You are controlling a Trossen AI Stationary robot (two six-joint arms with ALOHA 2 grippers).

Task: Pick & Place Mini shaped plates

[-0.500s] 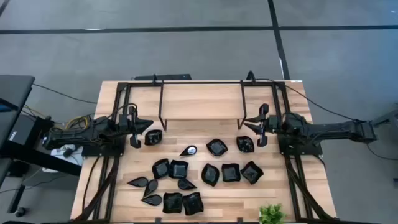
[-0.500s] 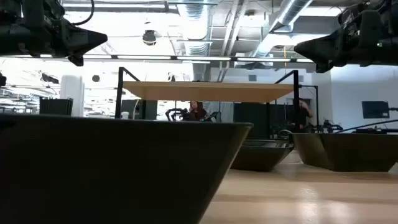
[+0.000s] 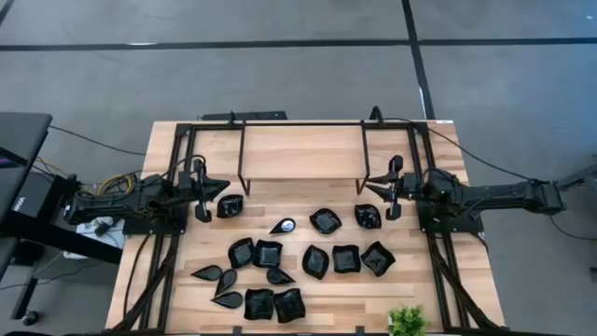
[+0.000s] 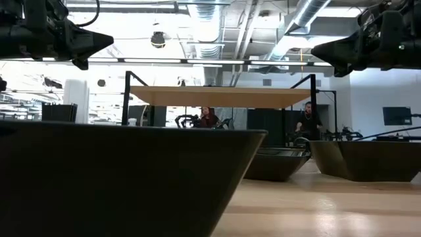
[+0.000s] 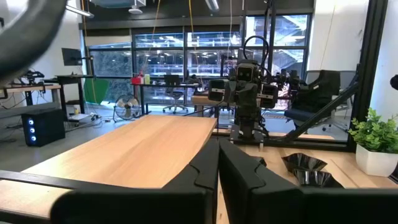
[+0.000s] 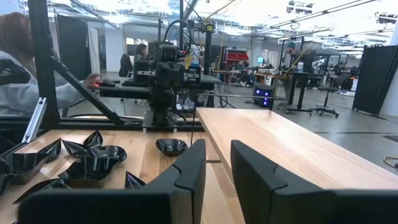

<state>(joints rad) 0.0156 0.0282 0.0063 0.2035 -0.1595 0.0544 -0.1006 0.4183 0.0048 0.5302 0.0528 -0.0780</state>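
Glossy black, that's how your mini shaped plates looked from overhead: squares, wavy rounds and teardrops scattered over the light wood table, mostly from the centre down toward 6 o'clock. One wavy plate sat just beside your left gripper at 9 o'clock, and another plate sat just beside your right gripper at 3 o'clock.

Your left fingers were pressed together on nothing. Your right fingers stood a narrow gap apart, also holding nothing.

The low camera was partly blocked by one dish's dark wall, but it did show both grippers hanging well above the tabletop. The wrist cameras showed the finger gaps; the left one also caught the small green plant.
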